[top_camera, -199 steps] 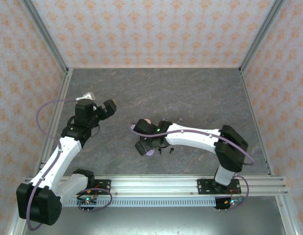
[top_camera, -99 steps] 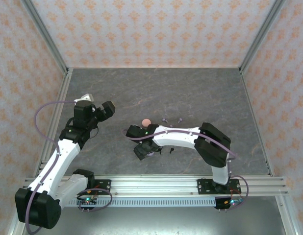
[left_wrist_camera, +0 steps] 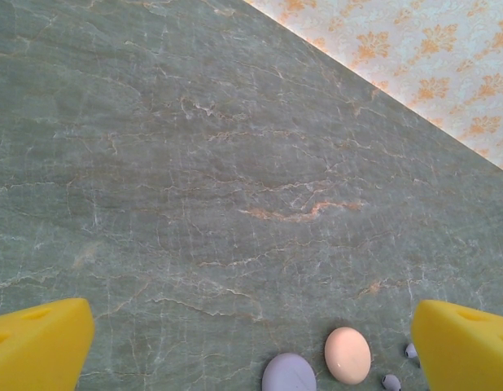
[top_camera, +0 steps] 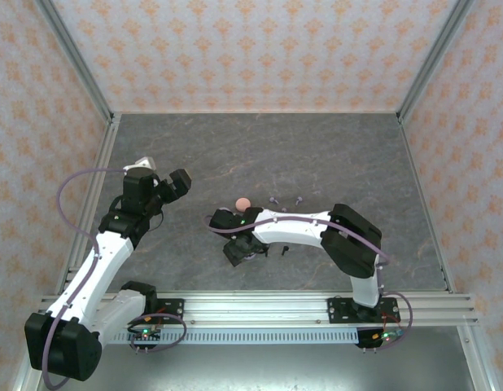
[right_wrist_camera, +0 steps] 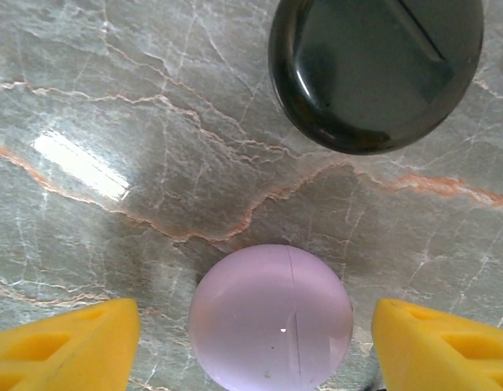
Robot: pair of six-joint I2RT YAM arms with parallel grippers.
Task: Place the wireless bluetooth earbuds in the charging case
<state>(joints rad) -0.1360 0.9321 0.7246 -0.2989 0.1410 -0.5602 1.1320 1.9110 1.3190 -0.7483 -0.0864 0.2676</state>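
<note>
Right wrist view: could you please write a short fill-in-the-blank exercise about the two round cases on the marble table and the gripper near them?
1. The smooth round plastic case lying between the yellow fingers of the right gripper is ____ in colour.
2. The glossy round case farther up the picture is ____.
3. The right gripper's jaws stand ____, touching neither case.

Missing words: lilac; black; open.

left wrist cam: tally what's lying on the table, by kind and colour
Lilac round case: 1
Pink round case: 1
Small earbuds: 2, the second at
Total: 4
</note>
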